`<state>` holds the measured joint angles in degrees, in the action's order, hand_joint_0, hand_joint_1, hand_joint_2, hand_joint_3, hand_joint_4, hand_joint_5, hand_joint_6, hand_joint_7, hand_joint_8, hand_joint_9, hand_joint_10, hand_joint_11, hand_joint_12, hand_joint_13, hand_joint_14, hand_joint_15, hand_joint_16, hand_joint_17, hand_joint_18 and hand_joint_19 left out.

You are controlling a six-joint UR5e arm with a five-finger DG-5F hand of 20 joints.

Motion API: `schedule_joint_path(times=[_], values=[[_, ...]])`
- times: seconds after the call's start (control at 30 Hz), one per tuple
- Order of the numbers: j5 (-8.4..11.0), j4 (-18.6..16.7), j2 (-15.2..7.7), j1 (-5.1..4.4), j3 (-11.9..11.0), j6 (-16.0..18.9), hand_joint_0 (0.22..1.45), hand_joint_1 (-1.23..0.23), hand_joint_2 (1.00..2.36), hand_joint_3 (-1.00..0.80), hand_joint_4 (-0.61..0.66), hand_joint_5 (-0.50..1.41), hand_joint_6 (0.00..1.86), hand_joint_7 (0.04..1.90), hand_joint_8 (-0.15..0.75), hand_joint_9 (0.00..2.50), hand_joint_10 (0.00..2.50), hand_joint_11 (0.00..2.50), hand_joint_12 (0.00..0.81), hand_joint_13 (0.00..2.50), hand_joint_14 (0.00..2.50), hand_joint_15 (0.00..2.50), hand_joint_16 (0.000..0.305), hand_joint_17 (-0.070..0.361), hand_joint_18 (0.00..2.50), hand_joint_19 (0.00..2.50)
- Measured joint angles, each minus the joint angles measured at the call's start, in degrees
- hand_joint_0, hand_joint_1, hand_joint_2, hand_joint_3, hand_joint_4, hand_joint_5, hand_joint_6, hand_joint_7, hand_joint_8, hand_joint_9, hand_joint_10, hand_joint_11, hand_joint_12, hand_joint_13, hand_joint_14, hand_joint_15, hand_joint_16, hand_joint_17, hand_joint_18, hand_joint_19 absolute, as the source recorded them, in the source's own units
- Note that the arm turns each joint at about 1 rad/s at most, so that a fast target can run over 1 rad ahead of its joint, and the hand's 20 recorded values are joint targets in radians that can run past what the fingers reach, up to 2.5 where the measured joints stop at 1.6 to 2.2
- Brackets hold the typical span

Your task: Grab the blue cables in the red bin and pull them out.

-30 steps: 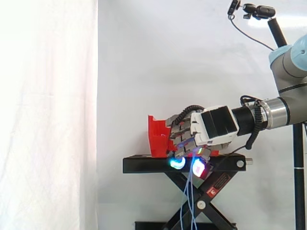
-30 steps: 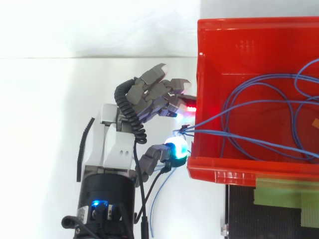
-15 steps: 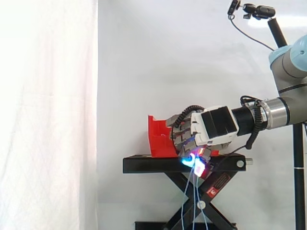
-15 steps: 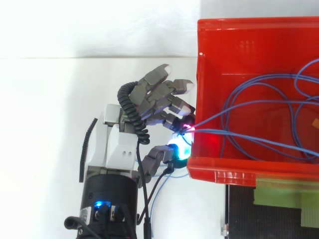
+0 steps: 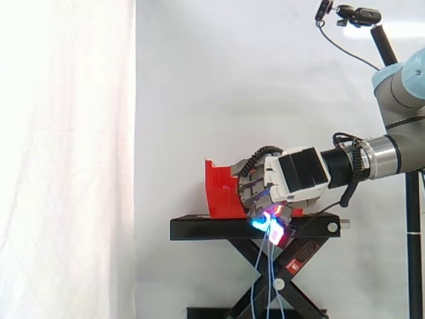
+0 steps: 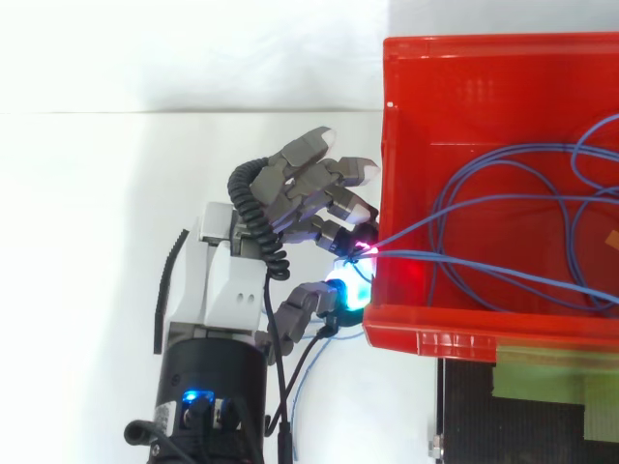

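The red bin (image 6: 484, 68) sits on a black stand (image 5: 199, 228); in the side view the red bin (image 5: 219, 196) shows behind the hand. Several blue cables (image 6: 503, 208) loop inside it and run over its left wall. My hand (image 6: 290, 208) is just outside that wall, its thumb and a finger pinched on the cables at the rim, fingertips (image 6: 348, 290) glowing cyan and magenta. Blue cable strands (image 5: 265, 279) hang down from the hand (image 5: 292, 176) in front of the stand.
The stand is a black scissor lift (image 5: 292, 266) before a pale wall (image 5: 66, 159). A camera on a dark pole (image 5: 358, 16) rises at the upper right. A greenish patch (image 6: 537, 382) lies on the stand top below the bin.
A finger has closed against the thumb on the cables at the bin wall. The other fingers have spread slightly. In the last half second the hand has hardly moved.
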<state>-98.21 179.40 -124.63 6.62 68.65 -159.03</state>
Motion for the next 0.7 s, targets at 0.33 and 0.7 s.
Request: schedule_joint_path(times=[0.33,0.7], values=[[0.09,0.1,0.0,-1.84,0.3,0.6,0.91,-0.77,1.00,-1.00,0.07,0.77,0.97,0.63,0.231,0.93,0.03,1.06,0.322,0.74,0.02,0.54,0.039,0.088,0.54,0.47],[-0.03,0.1,0.0,-6.00,1.6,14.6,0.91,-0.77,1.00,-1.00,0.07,0.77,0.97,0.62,0.232,0.93,0.03,1.06,0.322,0.74,0.02,0.54,0.039,0.088,0.55,0.47]])
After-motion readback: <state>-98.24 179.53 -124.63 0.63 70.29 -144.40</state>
